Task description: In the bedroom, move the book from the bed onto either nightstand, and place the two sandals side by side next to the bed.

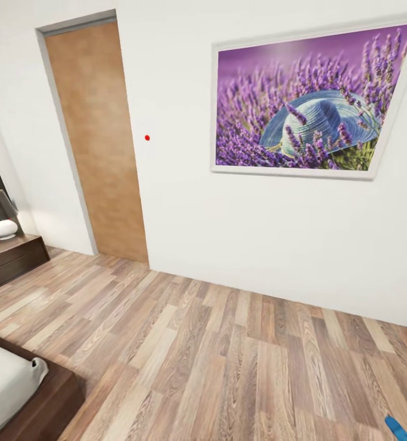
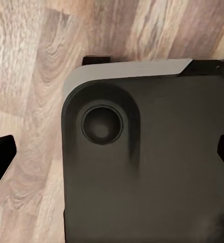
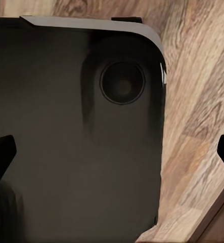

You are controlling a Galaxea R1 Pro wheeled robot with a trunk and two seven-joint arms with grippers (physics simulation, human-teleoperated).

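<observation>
Progress looks slight: the head view faces a white wall with a brown wooden door (image 1: 99, 141) and a framed lavender picture (image 1: 308, 101), not the work. One corner of the low bed with pale grey mattress and dark brown frame (image 1: 41, 407) shows beside the dark brown glossy nightstand (image 1: 10, 257), well apart from a bright blue sandal (image 1: 398, 429) lying on the wood-plank floor (image 1: 228, 361). Both the left hand (image 2: 112, 157) and the right hand (image 3: 112, 154) are spread open and empty over the robot's dark base (image 2: 152, 167). No book is visible, so every step seems left.
</observation>
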